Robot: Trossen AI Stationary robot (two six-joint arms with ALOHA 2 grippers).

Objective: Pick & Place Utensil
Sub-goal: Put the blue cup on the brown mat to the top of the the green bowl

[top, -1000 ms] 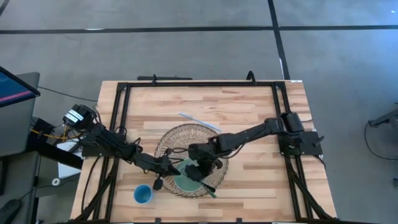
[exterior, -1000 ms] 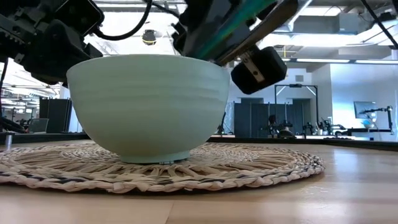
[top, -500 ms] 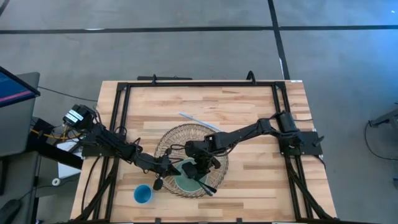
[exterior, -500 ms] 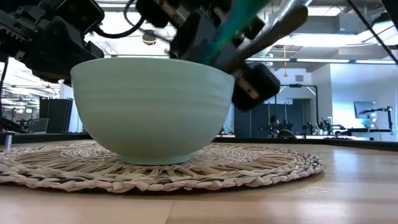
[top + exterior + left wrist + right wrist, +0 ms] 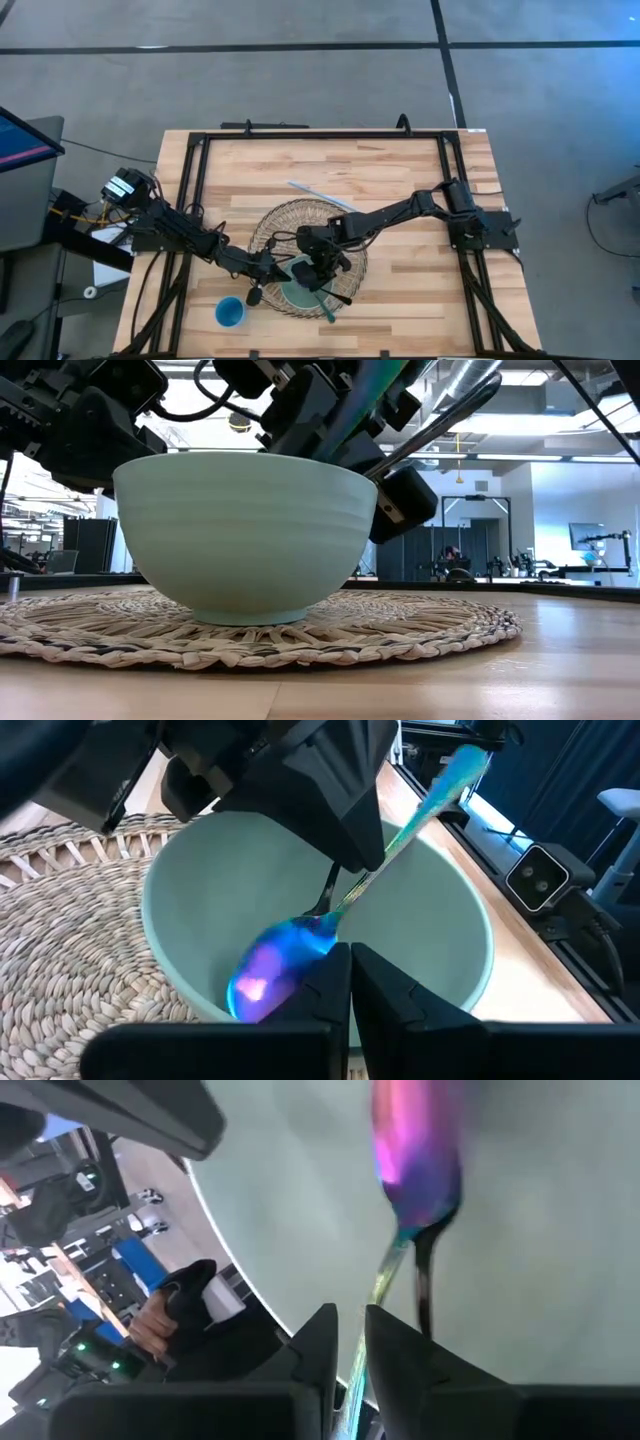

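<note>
A pale green bowl (image 5: 240, 530) stands by its foot on a round woven mat (image 5: 430, 625) near the table's front edge. My right gripper (image 5: 320, 270) hovers over the bowl (image 5: 290, 293), slightly open and opening around an iridescent spoon (image 5: 265, 965). The spoon's blue-violet head lies low inside the bowl (image 5: 430, 920), and its handle slants up and out toward the near edge. My left gripper (image 5: 350, 985) is shut at the bowl's left rim (image 5: 265, 275). My right gripper (image 5: 348, 1340) is opening at the spoon's handle (image 5: 372, 880) partway up, its two fingers slightly apart, coming from above and slanting down into the bowl. The spoon is tilted, with its head (image 5: 415, 1170) down in the bowl and its teal handle end (image 5: 462, 765) sticking up past the fingers. My left gripper has its shut fingers at the bowl's near rim, but they hide the spot, so I cannot tell whether it touches.
A small blue cup (image 5: 230, 312) stands on the wood left of the mat, near the front edge. A pale straight utensil (image 5: 320, 195) lies beyond the mat (image 5: 290, 215). Black rails frame the table (image 5: 400, 150). Bare wood lies to the right and far side.
My right gripper has moved a little toward the table's left over the bowl and tipped more steeply, carrying the spoon along. The spoon's handle now stands steeper above the rim, with its free end swung toward the left. The left arm has kept still.
</note>
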